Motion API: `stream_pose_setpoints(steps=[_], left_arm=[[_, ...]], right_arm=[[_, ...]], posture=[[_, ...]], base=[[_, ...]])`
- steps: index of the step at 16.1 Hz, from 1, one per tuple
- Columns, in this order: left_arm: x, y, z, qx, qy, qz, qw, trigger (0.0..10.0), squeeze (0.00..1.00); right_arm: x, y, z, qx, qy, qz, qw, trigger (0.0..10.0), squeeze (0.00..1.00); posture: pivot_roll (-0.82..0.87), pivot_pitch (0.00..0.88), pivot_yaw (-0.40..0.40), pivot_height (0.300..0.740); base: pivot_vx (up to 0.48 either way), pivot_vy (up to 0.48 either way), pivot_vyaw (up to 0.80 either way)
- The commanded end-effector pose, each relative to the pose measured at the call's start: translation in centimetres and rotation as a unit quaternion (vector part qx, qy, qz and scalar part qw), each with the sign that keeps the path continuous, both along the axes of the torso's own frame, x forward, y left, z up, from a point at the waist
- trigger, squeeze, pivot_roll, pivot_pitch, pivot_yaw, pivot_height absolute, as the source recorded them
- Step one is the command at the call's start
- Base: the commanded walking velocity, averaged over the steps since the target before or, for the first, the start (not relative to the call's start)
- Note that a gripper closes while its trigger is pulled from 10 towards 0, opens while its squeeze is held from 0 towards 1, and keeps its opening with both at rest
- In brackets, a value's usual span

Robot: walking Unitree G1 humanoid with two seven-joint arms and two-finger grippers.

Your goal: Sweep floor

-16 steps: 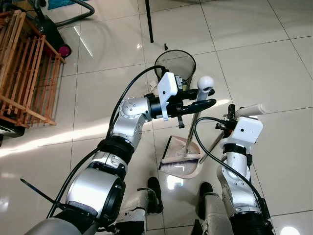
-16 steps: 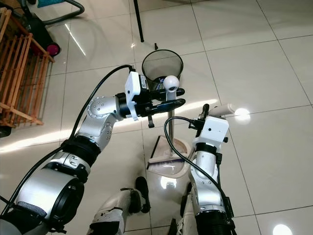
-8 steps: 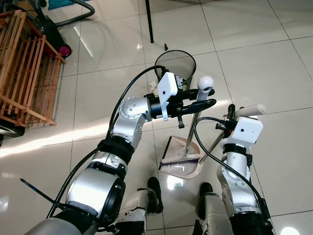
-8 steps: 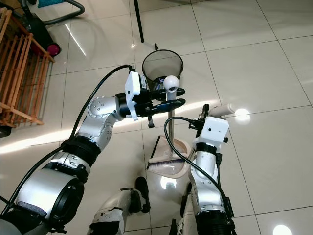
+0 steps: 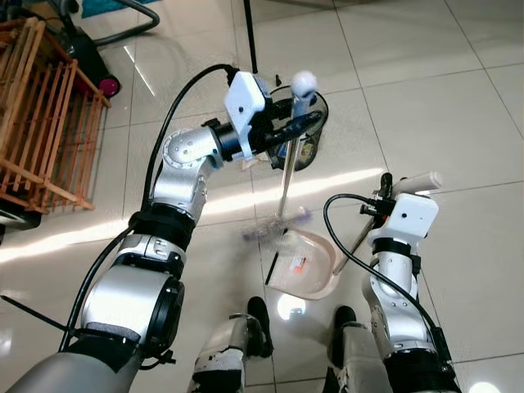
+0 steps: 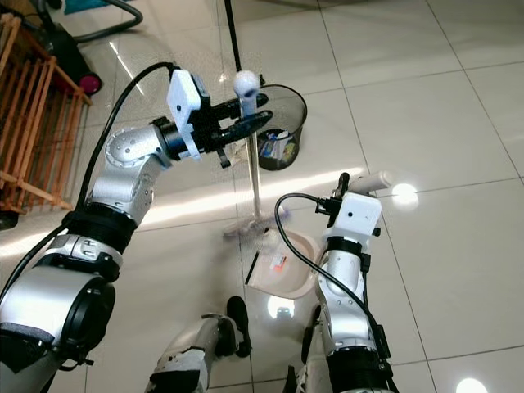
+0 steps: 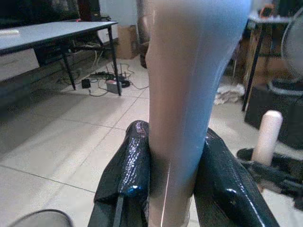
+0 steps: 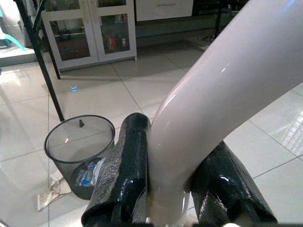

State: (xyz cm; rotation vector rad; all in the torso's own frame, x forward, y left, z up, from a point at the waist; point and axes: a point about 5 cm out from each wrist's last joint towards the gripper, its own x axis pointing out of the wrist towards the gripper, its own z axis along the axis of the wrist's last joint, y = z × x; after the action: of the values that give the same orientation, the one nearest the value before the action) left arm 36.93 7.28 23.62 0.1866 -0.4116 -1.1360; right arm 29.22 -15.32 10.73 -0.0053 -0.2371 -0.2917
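Left eye view: left gripper clamps the broom, bristles blurred beside the dustpan. Right gripper clamps the dustpan handle. Some debris in the pan; emptying into the bin likely remains.

ahead: black mesh bin just beyond the broom pole, thin black leg past it.
left side: wooden rack and vacuum hose, close together.
right side: open tiled floor.
near the feet: dustpan with its handle in the right claw; blurred brush head beside it.
left claw: clamped on the pole, well above the bin rim.
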Motion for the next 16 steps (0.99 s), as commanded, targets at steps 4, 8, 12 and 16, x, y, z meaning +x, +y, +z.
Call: stream_pose_setpoints(steps=[4, 8, 12, 16], left_arm=[[-0.3, 0.9, 0.5, -0.034, 0.031, -0.004, 0.999, 10.0, 0.00], [0.1, 2.7, 2.2, -0.063, 0.023, 0.021, 0.998, 10.0, 0.00], [0.6, 4.3, 5.2, -0.132, 0.038, 0.043, 0.990, 10.0, 0.00], [0.5, 7.5, 7.0, -0.137, 0.044, 0.075, 0.987, 10.0, 0.00]], right_arm=[[-0.6, -0.2, -2.5, 0.004, 0.058, 0.004, 0.998, 10.0, 0.00], [-0.7, -0.2, -2.8, 0.003, 0.061, 0.009, 0.998, 10.0, 0.00], [0.0, -0.9, -2.6, 0.002, 0.061, 0.007, 0.998, 10.0, 0.00], [1.0, -1.4, -2.3, 0.009, 0.061, 0.013, 0.998, 10.0, 0.00]], posture=[[0.03, 0.324, 0.161, 0.740], [0.04, 0.311, 0.153, 0.740], [0.05, 0.280, 0.149, 0.740], [0.05, 0.244, 0.140, 0.740]], base=[[0.000, 0.000, 0.00], [0.000, 0.000, 0.00], [0.000, 0.000, 0.00], [0.000, 0.000, 0.00]])
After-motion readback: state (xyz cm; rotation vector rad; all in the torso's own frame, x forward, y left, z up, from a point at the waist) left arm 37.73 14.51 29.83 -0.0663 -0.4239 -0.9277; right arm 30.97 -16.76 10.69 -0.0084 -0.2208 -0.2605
